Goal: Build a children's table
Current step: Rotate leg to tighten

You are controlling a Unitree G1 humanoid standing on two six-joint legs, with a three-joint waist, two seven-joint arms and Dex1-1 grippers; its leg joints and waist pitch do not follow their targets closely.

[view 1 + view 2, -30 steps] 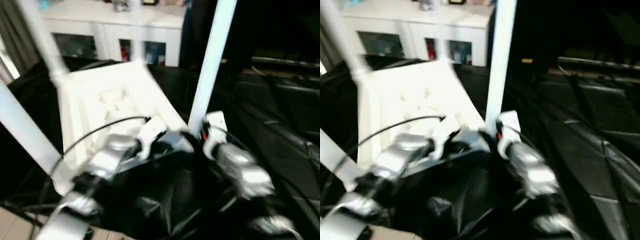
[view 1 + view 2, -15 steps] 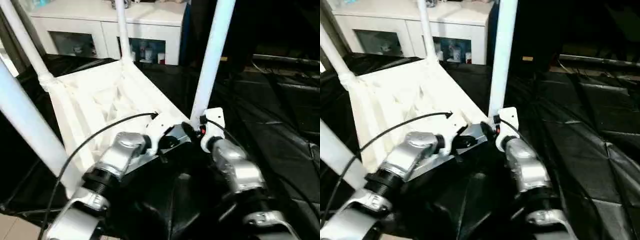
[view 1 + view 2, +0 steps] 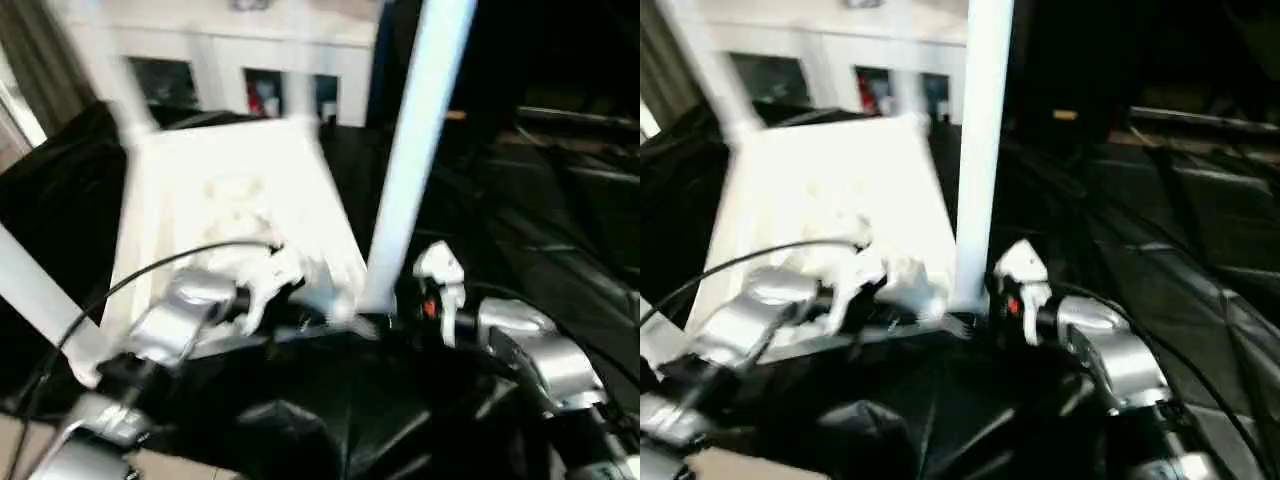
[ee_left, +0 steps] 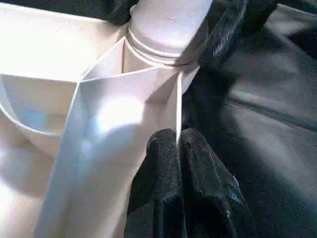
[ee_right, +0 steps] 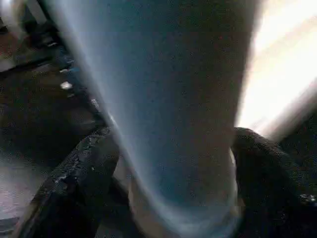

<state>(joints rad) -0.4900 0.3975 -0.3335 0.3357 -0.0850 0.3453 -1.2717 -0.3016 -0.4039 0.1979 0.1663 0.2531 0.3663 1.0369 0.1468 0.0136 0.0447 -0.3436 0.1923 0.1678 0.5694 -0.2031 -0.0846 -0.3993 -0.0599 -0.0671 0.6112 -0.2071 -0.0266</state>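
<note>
1. Two silver forearms are seen reaching forward over a black crinkled sheet [image 3: 330, 420] to the white plastic rectangular table top [image 3: 235, 200], which lies upside down on that sheet with its ribbed underside facing up; the head views are blurred, so fine detail of the ribs cannot be made out.
2. One long white tubular leg [image 3: 415, 140] is seen standing upright in the round corner socket [image 4: 163, 44] at the near right corner of the top; it rises out of the upper edge of the head views.
3. The right gripper [image 5: 173, 198] is closed around this leg low down, near the socket; in the right wrist view one black finger [image 5: 74, 183] is seen on each side of the tube, pressed against it.
4. The left gripper [image 4: 179, 163] is pinched shut on a thin white rib wall [image 4: 177, 106] of the underside, just beside the same corner socket; its two black fingertips [image 4: 161, 158] are seen meeting on either side of that wall.
5. A further white leg [image 3: 710, 70] is seen standing at the far left corner of the top; another white leg [image 3: 40, 295] crosses the lower left of the left eye view at a slant, at the near left corner.
6. A white cabinet with glass doors [image 3: 250, 60] is seen behind the top, against the far side of the scene; a thin black cable [image 3: 130, 285] is seen arching over the left forearm.
</note>
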